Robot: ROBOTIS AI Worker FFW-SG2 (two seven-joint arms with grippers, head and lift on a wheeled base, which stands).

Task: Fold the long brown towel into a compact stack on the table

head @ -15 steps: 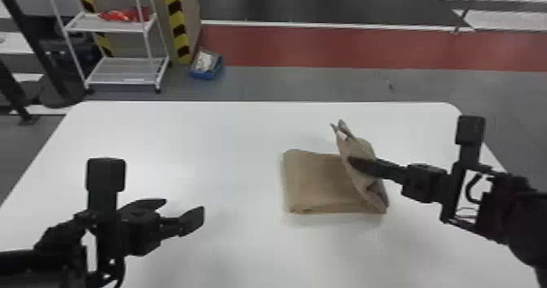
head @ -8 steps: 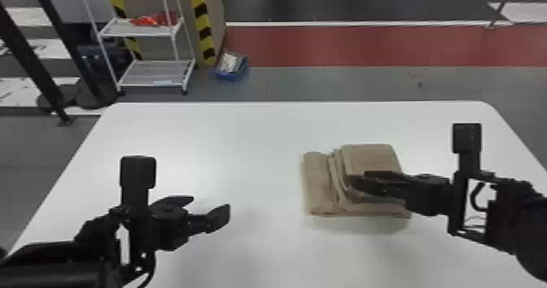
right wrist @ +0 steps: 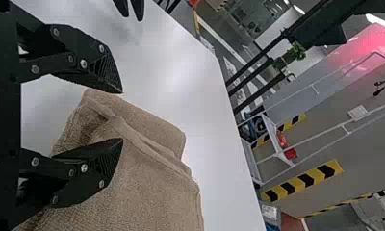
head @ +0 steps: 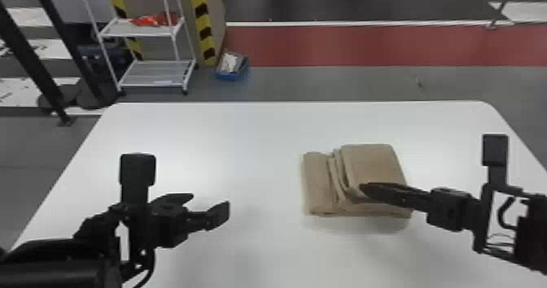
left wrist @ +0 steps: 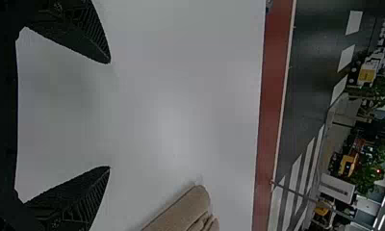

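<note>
The towel lies folded on the table, with a thicker stack of layers on its right part and a lower flap on its left. At the towel's near right part is the right gripper, its fingers spread apart and clenching nothing; well to the towel's left is the left gripper, also unclenched, fingers wide apart.

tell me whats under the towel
The brown towel lies on the white table, whose top shows around its edges. The patch directly beneath it is covered, so anything there cannot be seen.
</note>
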